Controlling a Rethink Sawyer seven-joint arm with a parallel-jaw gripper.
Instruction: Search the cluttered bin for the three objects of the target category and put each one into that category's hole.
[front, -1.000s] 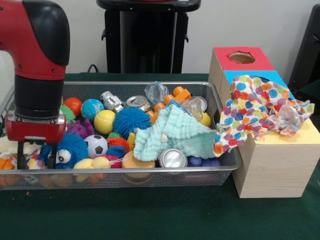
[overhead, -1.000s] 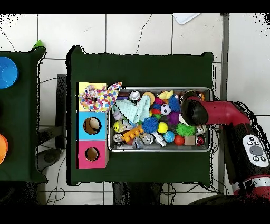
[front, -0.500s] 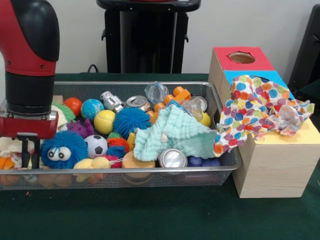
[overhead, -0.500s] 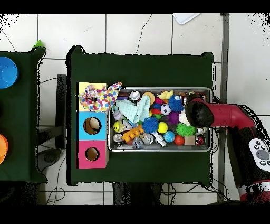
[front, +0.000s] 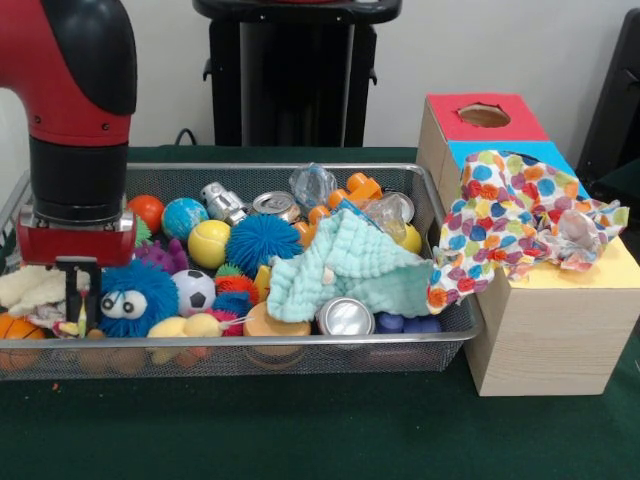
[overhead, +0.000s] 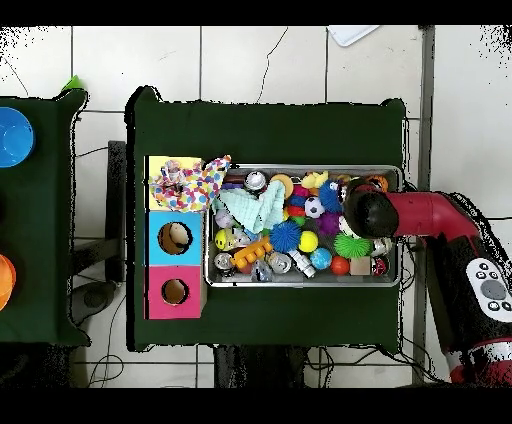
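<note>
Wire bin heaped with toys; gripper dips in, grip unclear.

The pincer shifted right (toward the blue fuzzy toy).

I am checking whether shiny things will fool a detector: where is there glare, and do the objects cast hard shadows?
Front view: the can top at the bin's near edge shines brightly, the crumpled clear plastic glints; shadows are soft, light even. Overhead view: no plain glare, things in the bin too small to judge shadows.
</note>
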